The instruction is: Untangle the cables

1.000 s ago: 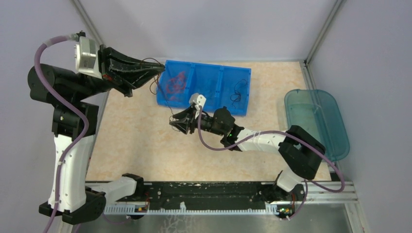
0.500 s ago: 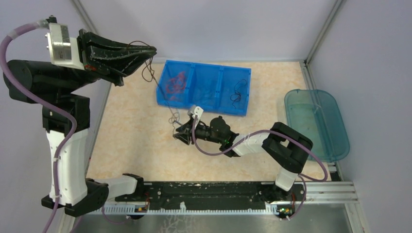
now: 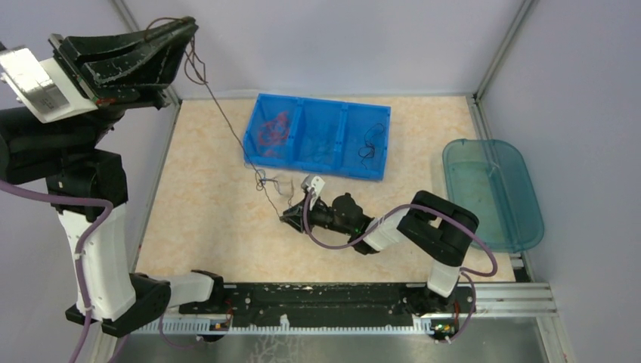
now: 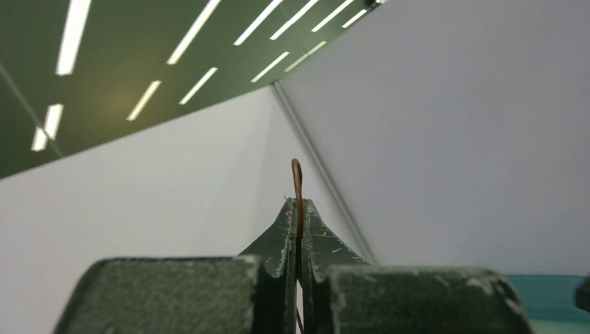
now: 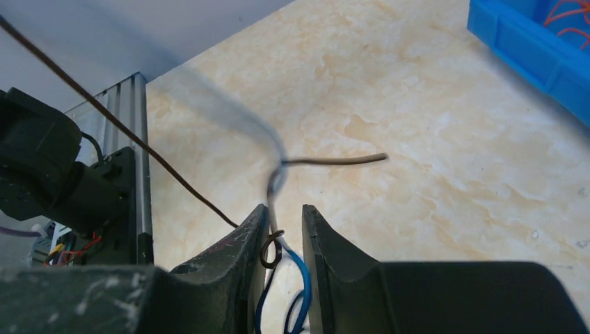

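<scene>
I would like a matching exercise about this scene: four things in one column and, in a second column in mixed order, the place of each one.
Things
1. left gripper
2. right gripper
3. red cables
4. teal tub

Places
A. at the right edge of the table
B. in the left compartment of the blue bin
C. raised high on the left, shut on the brown wire
D. low over the table, in front of the bin

Pairs: 1-C, 2-D, 3-B, 4-A

Brown and blue cables (image 5: 273, 245), blue bin (image 3: 384, 144), marbled beige tabletop (image 3: 204, 219)
</scene>
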`<state>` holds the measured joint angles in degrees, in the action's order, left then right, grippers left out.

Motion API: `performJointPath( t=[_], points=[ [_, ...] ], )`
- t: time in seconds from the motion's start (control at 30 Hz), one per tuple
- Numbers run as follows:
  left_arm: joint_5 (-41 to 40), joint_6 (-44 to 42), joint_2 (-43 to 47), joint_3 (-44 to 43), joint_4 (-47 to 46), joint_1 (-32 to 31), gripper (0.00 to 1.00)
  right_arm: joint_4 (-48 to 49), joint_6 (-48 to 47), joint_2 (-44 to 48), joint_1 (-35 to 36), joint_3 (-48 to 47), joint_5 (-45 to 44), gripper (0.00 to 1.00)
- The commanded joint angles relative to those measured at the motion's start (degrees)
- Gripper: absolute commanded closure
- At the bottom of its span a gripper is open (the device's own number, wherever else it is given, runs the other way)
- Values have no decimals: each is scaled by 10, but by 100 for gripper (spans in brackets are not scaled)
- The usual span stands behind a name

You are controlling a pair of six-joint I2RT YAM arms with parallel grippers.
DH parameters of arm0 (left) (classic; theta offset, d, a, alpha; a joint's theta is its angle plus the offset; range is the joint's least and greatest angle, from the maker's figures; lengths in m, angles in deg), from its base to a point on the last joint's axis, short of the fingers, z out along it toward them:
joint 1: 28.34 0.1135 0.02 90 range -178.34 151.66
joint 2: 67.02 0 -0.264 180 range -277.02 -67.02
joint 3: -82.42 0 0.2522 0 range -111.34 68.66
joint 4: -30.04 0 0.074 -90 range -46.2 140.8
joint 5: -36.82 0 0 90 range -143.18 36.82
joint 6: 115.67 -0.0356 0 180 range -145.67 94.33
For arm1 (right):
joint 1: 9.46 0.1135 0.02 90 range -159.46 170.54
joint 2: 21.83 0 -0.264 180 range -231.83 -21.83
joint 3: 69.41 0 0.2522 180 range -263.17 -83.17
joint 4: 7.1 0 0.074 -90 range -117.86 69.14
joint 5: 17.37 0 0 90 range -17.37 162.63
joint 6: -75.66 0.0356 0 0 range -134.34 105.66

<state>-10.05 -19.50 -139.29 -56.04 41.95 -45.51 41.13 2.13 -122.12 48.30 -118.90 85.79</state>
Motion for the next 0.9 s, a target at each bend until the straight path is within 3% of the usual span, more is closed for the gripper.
performJointPath(
  t=[0.0,0.17,0.3,0.43,0.57,0.77,0.8,0.87],
  points=[
    [-108,-94,3,-16,-62,-1,100,58,21,-22,8,19,-31,75],
    [-122,-123,18,11,-72,-1,100,55,19,-5,9,39,-56,70],
    [-192,-142,18,15,-128,-1,100,58,15,-2,9,51,-75,69],
    [-226,-189,-4,-26,-152,-1,100,62,16,-9,8,57,-100,77],
    [-192,-191,-21,-75,-103,-1,100,76,14,-6,8,64,-112,74],
    [-126,-165,26,9,-82,-1,100,-9,-48,98,8,35,-104,74],
    [-129,-165,29,15,-82,-1,100,-30,-56,112,7,28,-100,77],
    [-141,-170,32,19,-94,-1,100,-57,-61,127,2,23,-90,93]
  ],
)
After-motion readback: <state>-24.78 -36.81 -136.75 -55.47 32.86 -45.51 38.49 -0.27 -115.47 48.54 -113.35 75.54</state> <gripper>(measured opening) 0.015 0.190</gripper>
